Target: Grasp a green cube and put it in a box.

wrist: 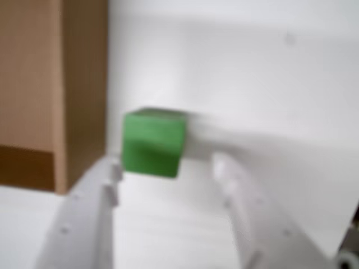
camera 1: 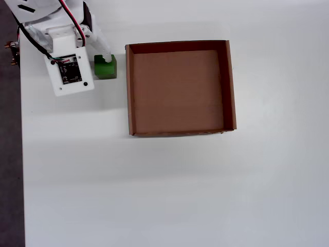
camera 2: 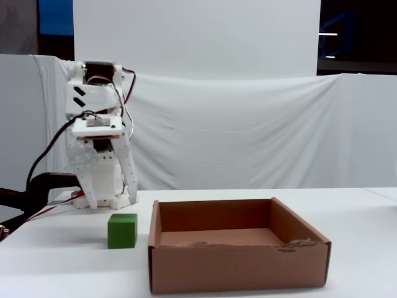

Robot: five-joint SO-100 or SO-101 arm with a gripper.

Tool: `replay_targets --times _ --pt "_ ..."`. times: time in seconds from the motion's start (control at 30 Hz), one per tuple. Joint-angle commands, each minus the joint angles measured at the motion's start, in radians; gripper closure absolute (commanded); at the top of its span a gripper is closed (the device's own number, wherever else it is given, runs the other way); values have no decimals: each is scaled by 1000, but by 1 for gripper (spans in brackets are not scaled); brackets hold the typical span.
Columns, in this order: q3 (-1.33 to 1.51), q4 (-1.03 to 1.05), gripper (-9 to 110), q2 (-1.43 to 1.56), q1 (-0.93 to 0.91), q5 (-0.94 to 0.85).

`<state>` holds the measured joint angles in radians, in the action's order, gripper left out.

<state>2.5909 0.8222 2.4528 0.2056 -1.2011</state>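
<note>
The green cube (wrist: 152, 143) rests on the white table just beyond my fingertips, closer to the left finger (wrist: 95, 213) than to the right one. My gripper (wrist: 168, 165) is open and holds nothing. In the overhead view the green cube (camera 1: 105, 70) lies left of the box (camera 1: 129, 87), and one white finger (camera 1: 104, 51) reaches over its far edge. The other finger is hidden under the wrist board. In the fixed view the gripper (camera 2: 124, 189) hangs over the green cube (camera 2: 122, 231), which stands apart from the box (camera 2: 239, 268).
The box's brown wall (wrist: 56, 84) fills the left of the wrist view, close to the cube. The arm's base (camera 2: 99, 195) and its cables stand behind the cube at the table's left edge (camera 1: 21, 154). White cloth hangs behind the table.
</note>
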Motion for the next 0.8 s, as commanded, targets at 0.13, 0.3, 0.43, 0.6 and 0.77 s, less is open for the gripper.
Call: replay_targets --times 0.13,0.3,0.43,0.6,0.77 --pt "-49 -38 79 3 11 -249" --pt "-123 -72 79 -114 25 -390" --pt "-252 -14 79 -232 32 -486" --pt "-311 -2 79 -287 51 -597" --pt "-339 77 79 -284 67 -758"
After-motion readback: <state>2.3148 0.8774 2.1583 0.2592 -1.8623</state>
